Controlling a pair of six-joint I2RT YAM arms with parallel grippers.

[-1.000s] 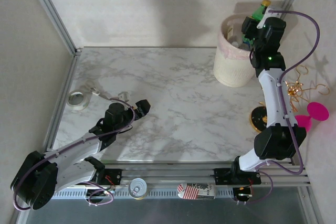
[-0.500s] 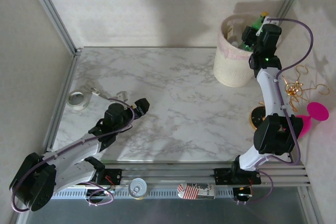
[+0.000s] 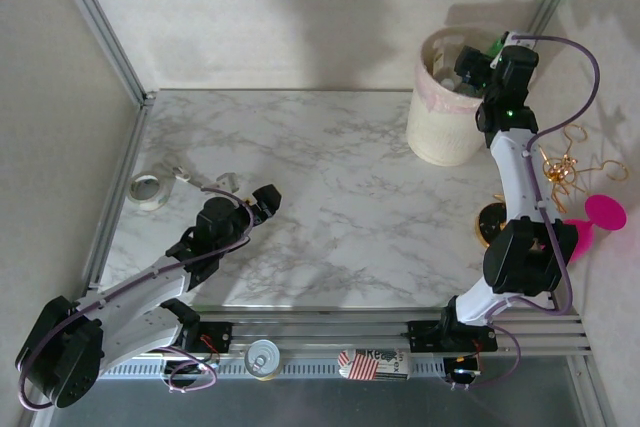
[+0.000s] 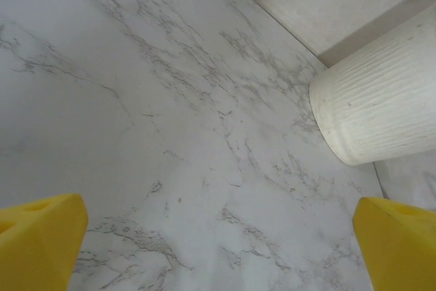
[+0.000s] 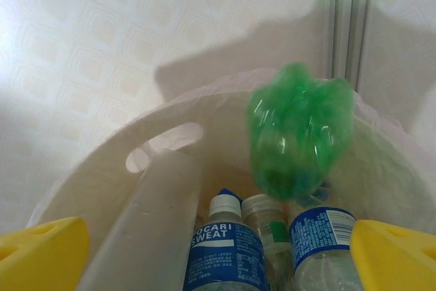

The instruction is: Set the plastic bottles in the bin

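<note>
The cream bin [image 3: 440, 122] stands at the table's far right; in the left wrist view the bin [image 4: 378, 110] shows its ribbed side. My right gripper [image 3: 472, 65] hovers over the bin's mouth, open, fingers wide apart [image 5: 218, 250]. A blurred green bottle [image 5: 300, 127] is loose in the air below them, inside the rim [image 5: 102, 168], and shows green by the wrist [image 3: 495, 45]. Beneath lie blue-labelled bottles [image 5: 228, 253] [image 5: 327, 236] and a clear one [image 5: 267, 226]. My left gripper [image 3: 265, 199] is open and empty above bare marble [image 4: 218, 243].
A tape roll [image 3: 148, 189] lies at the table's left edge. A pink goblet [image 3: 598, 215] and gold wire pieces [image 3: 570, 162] sit to the right of the right arm, a gold disc to its left. A can [image 3: 263, 357] and a packet [image 3: 375, 362] rest on the front rail.
The right gripper dipped over the bin and let go of the green bottle, which now drops inside the rim. The left gripper shifted slightly towards the left.
</note>
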